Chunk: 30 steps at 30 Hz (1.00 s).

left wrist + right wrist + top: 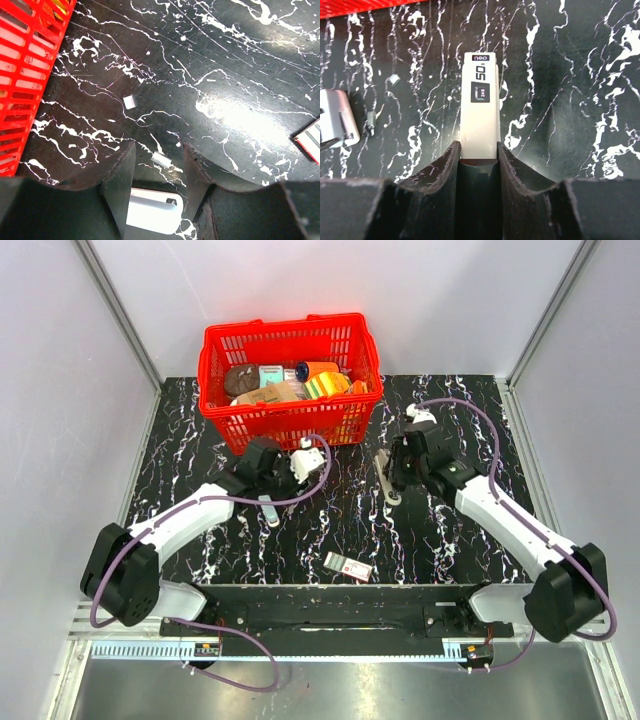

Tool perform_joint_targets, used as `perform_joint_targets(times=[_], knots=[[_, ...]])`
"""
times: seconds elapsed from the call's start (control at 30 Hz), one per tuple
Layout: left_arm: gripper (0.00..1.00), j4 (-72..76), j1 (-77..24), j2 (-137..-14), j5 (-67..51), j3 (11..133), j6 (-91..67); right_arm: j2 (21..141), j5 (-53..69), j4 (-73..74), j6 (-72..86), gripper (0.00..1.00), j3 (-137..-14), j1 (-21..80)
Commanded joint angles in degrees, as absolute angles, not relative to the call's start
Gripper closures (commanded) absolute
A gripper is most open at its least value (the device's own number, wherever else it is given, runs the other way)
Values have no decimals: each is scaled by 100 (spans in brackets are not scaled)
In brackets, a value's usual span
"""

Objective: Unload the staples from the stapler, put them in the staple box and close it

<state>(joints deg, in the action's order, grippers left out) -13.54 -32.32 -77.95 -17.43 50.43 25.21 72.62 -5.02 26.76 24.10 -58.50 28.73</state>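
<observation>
The stapler [480, 100] is a slim pale grey bar with a dark label. It lies on the black marbled table and points away between my right fingers. My right gripper [479, 150] is shut on its near end; both also show in the top view, the stapler [385, 480] just left of the gripper [400, 468]. Another pale bar is on the table just below my left gripper [272, 480]. In the left wrist view this bar lies between the spread fingers of my left gripper [159, 157], with table showing beside it. Two small staple fragments [161, 159] [130, 101] lie ahead.
A red basket [290, 375] with several items stands at the back centre, its wall close on the left in the left wrist view [25, 75]. A small printed box [348, 565] lies near the front edge and at the right of the left wrist view [310, 140].
</observation>
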Motion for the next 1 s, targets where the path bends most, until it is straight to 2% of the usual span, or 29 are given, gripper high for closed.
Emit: perform_joint_targets(times=[0.0, 0.3, 0.47, 0.53, 0.7, 0.8, 0.97], knots=[[53, -1283, -3155, -7699, -1714, 4992, 2522, 7680, -1089, 2592, 1864, 100, -6381, 2795], [53, -1257, -2901, -7892, -1144, 4896, 2786, 8981, -1731, 2549, 1881, 98, -6390, 2707], [53, -1222, -2672, -8042, -853, 4834, 2962, 9281, -1775, 2295, 2092, 67, -6241, 2707], [53, -1239, -2602, -8094, -765, 4817, 3006, 9307, -1775, 2224, 2153, 51, -6188, 2707], [52, -1275, -2443, -8182, -905, 4781, 3067, 8923, -1644, 2250, 2372, 25, -6056, 2716], [53, -1187, -2443, -8262, -932, 4755, 3111, 8168, -1442, 2163, 2575, 18, -5714, 2926], [53, -1143, -2435, -8385, -940, 4869, 3129, 7419, -1459, 2461, 3057, 23, -5257, 3874]])
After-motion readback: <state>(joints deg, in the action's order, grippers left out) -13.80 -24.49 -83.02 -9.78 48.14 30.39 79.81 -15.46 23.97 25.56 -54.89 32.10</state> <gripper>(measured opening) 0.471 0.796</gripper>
